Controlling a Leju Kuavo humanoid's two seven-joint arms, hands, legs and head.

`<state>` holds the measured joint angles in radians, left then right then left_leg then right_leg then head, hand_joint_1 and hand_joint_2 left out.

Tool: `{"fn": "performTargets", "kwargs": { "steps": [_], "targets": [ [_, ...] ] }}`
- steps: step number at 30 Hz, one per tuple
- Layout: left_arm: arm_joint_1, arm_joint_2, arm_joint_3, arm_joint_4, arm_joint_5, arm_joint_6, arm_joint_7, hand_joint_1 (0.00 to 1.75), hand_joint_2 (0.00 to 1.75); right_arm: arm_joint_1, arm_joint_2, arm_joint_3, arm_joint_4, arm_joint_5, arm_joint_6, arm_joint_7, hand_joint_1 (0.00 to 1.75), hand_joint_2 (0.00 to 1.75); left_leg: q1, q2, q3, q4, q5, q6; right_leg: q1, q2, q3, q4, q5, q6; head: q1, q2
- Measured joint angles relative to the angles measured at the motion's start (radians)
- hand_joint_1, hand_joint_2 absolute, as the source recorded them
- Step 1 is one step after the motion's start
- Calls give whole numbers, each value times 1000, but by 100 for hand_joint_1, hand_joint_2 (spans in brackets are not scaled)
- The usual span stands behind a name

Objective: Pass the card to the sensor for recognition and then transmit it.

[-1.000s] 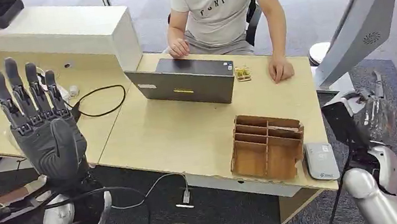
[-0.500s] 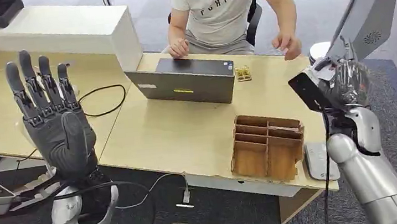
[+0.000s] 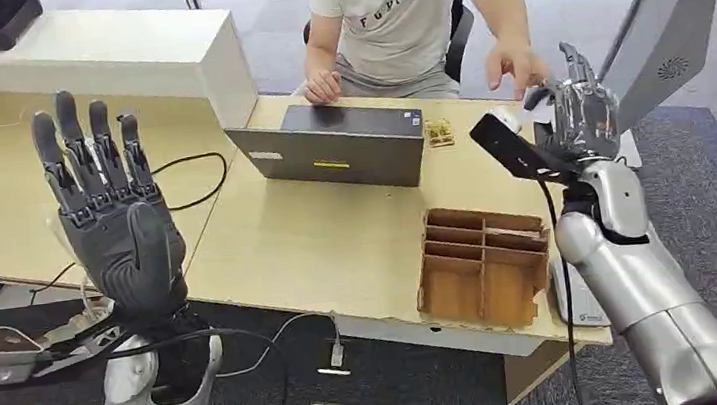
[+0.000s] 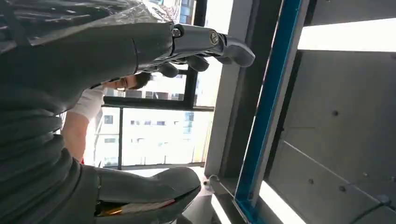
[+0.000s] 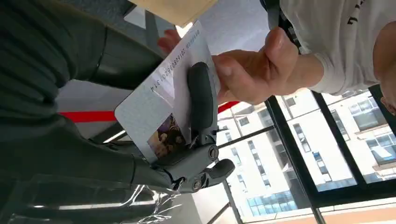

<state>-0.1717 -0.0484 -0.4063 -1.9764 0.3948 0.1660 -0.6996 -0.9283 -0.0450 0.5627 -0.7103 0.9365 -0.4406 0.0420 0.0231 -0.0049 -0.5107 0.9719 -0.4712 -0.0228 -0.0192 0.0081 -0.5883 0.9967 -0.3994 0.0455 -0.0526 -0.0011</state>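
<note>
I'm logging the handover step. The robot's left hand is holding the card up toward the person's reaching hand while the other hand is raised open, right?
Not quite: the right hand holds the card, not the left. The right wrist view shows it gripped, with the person's hand reaching to it. The left hand is the one raised open, as the head view shows.

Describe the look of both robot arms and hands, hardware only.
Both arms are silver with rounded shells. The left hand has a dark grey ribbed cover, a thick grey thumb and darker segmented fingers; black cables loop around its forearm. The right hand is wrapped in clear, glossy plastic film, with a black cable running down its arm. The wrist views show metal screws at the finger bases.
</note>
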Motion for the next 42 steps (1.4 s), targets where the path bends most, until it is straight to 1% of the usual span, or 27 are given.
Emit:
{"fn": "performTargets", "kwargs": {
  "steps": [8,23,24,25,32,37,42],
  "targets": [
    [0,-12,10,8,0,-6,0,0,175,-9,21,21,48,10,7,2,175,175,0,0,0,0,0,0,0,0,0,0,0,0,0,0],
    [13,-13,21,8,9,-10,0,0,175,-9,21,40,93,28,10,23,175,175,0,0,0,0,0,0,0,0,0,0,0,0,0,0],
    [14,-13,21,8,10,-10,0,0,175,-9,21,40,96,30,10,24,120,175,0,0,0,0,0,0,0,0,0,0,0,0,0,0],
    [15,-13,23,8,11,-10,0,0,175,-9,20,42,99,31,10,27,0,175,0,0,0,0,0,0,0,0,0,0,0,0,0,0],
    [20,-13,28,8,18,-10,0,0,175,-8,13,48,107,45,14,52,0,175,0,0,0,0,0,0,0,0,0,0,0,0,0,0],
    [25,-11,29,8,17,-9,0,0,175,-5,2,47,106,21,9,46,0,175,0,0,1,1,0,0,0,0,0,0,0,0,0,0],
    [33,-10,31,8,16,-7,0,0,175,9,-21,34,67,6,10,38,0,175,0,0,0,1,0,0,0,0,0,0,0,0,0,0]
  ]
}}
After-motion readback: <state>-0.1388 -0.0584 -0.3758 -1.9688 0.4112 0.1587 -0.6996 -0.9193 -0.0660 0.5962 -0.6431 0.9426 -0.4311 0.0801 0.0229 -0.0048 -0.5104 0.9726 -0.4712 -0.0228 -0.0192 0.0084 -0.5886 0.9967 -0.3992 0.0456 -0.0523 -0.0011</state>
